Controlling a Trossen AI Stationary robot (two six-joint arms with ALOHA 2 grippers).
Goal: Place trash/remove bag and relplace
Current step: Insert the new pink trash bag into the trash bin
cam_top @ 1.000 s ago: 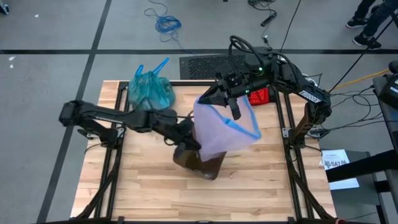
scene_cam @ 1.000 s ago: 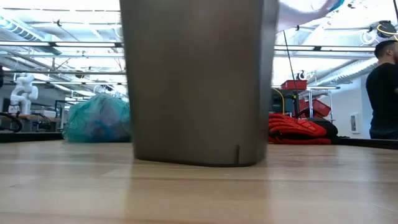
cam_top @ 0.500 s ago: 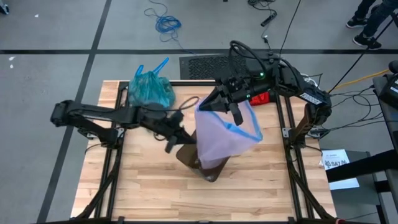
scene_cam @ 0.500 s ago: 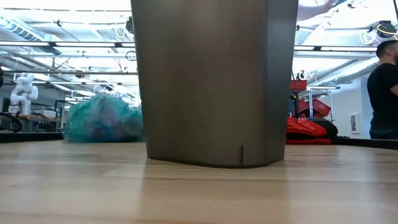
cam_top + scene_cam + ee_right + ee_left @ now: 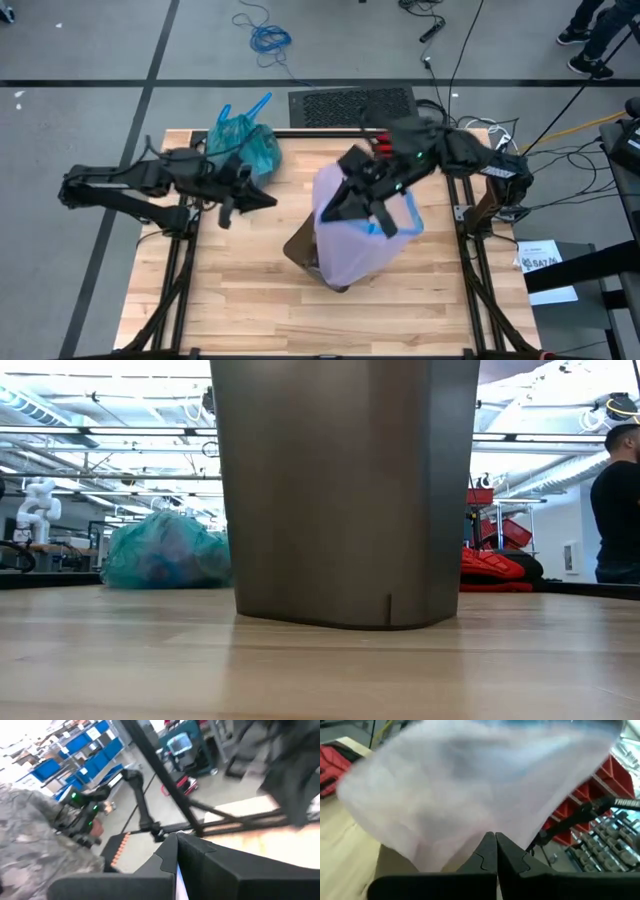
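Observation:
A brown bin (image 5: pixel 300 250) stands upright on the table's middle and fills the low view (image 5: pixel 345 490). A pale pink bag (image 5: pixel 355 245) with a blue strip (image 5: pixel 402 215) drapes over its mouth. My right gripper (image 5: pixel 326 214) is above the bin, shut on the pink bag's top. My left gripper (image 5: pixel 268 200) is shut with nothing in it, left of the bin and apart from it; its wrist view shows the pink bag (image 5: pixel 470 785) ahead. The teal bag (image 5: pixel 240 145), bulging, rests on its base at the table's far left. The trash is hidden. My right gripper pinches the pink bag's upper rim (image 5: pixel 328 192) on its left side between its two fingers. The fingers come from the table's far right, slanting slightly down. The film hangs slack below them over the bin's mouth and down its outer wall.
A red glove (image 5: pixel 495 570) lies at the table's far right, mostly behind my right arm in the high view. A person (image 5: pixel 618 510) stands beyond the table's right side. Bare wood (image 5: pixel 230 290) lies near and left of the bin.
My left gripper has drawn back from the bin toward the table's left edge and risen, staying shut. My right gripper has swung toward the near edge over the bin, rolling, carrying the pink bag's rim with it. The bin slid a little along the table early on.

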